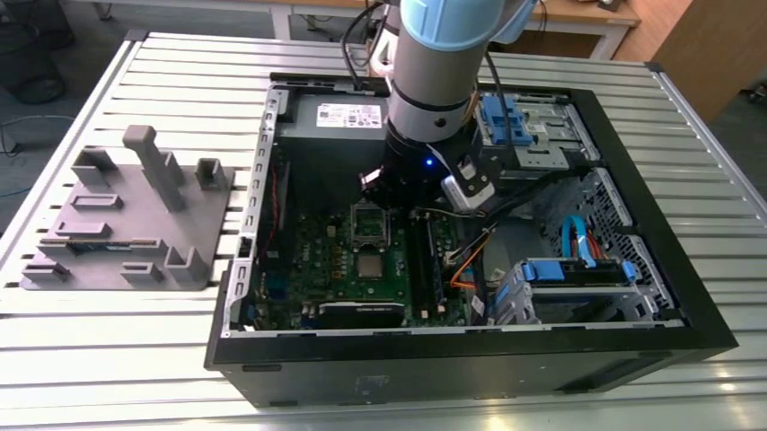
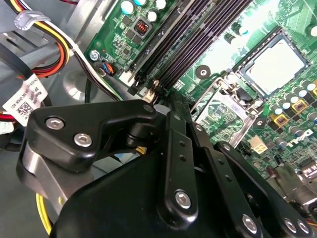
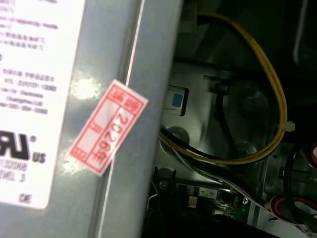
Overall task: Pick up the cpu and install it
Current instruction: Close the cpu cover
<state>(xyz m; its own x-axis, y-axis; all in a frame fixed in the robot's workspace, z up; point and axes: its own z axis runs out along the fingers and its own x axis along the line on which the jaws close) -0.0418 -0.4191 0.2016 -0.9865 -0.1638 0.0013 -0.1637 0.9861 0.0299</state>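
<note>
Around the gripper: black jointed metal gripper (image 1: 398, 199) is hanging beside long black memory slots (image 2: 181, 47) and yellow looped cables (image 3: 270, 99).
Just beyond it: thin hinged metal frame (image 2: 218, 105) is lying on the green circuit board (image 2: 292, 20).
Past that frame: flat square silver cpu (image 2: 275, 64) is sitting in a dark socket, apart from the gripper.
Grip: shut, holding nothing.

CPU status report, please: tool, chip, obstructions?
Black tool over green motherboard. Flat silver square cpu lies apart from it, beside open metal frame. Nothing covers the chip.
</note>
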